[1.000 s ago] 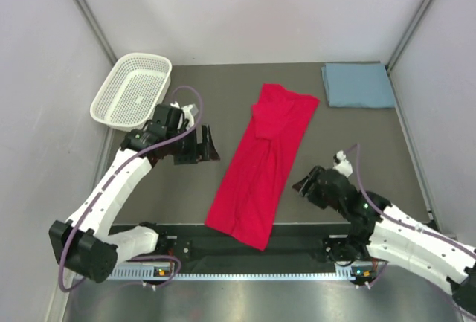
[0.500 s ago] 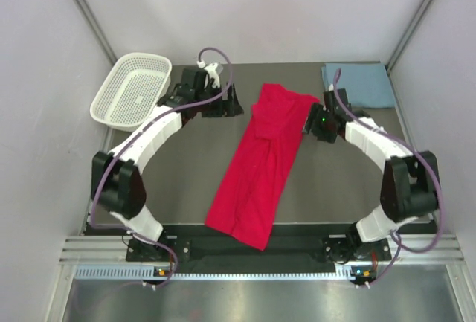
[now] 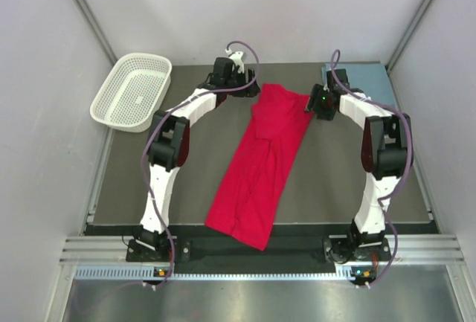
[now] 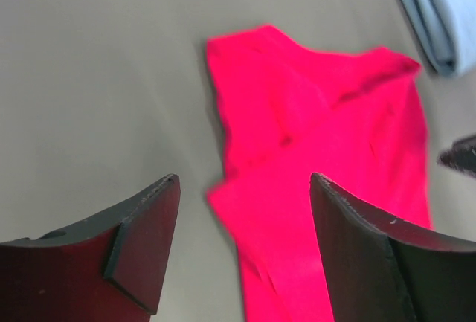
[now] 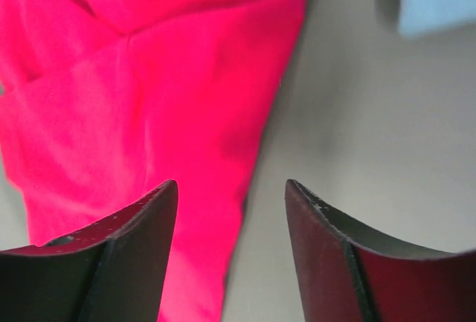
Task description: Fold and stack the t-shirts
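1. Left pincer (image 4: 245, 181) was wide open and empty, above the far-left corner of the bright red cloth t-shirt (image 3: 260, 166).
2. Right pincer (image 5: 230, 184) gaped empty over the shirt's far-right edge.
3. Folded dusty blue-grey cloth shirt (image 3: 370, 84) lay just right of it on the desk (image 3: 204, 151).

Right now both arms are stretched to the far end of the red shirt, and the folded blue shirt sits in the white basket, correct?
Not quite. The basket is empty; the folded blue shirt lies on the table in the far right corner, as the top view shows. The rest is right.
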Robot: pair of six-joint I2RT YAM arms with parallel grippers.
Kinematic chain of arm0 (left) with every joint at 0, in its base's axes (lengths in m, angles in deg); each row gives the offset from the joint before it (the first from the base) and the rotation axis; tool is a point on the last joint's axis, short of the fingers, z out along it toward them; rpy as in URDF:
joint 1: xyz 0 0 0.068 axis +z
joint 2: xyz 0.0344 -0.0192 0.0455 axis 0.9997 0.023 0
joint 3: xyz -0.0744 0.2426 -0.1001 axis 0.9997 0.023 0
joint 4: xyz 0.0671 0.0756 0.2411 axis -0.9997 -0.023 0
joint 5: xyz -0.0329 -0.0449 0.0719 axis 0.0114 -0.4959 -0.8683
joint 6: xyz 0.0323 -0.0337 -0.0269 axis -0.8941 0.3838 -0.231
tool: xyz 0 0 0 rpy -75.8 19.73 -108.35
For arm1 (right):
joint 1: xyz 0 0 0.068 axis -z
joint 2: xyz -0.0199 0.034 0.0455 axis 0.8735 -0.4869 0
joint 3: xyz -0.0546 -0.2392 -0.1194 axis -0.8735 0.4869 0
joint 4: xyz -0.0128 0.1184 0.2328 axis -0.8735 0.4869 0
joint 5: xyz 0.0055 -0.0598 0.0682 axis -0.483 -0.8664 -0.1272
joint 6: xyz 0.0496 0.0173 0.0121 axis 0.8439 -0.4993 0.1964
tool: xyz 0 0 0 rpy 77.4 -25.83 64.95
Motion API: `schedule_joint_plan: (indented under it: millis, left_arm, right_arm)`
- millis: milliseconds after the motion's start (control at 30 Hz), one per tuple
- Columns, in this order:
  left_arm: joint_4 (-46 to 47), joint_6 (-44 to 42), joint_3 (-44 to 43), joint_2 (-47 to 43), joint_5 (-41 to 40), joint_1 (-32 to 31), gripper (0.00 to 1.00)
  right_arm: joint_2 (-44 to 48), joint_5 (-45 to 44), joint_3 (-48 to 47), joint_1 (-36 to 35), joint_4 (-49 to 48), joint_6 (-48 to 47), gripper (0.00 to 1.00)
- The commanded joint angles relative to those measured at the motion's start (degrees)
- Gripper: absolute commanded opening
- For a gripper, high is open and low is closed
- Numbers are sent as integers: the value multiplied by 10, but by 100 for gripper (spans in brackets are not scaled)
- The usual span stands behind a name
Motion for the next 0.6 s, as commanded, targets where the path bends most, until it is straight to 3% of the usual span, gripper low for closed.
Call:
schedule_joint_plan:
  millis: [0, 333, 567]
  left_arm:
    - [77, 34, -90, 74, 27, 8, 72]
    - [145, 90, -156, 176, 44, 9, 68]
    - [217, 198, -161, 225, 66, 8, 61]
  right_arm:
    - [-27, 10, -50, 11, -43, 4, 58]
    - [-56, 25, -56, 29, -66, 21, 56]
    - [-82, 28, -63, 38, -70, 24, 55]
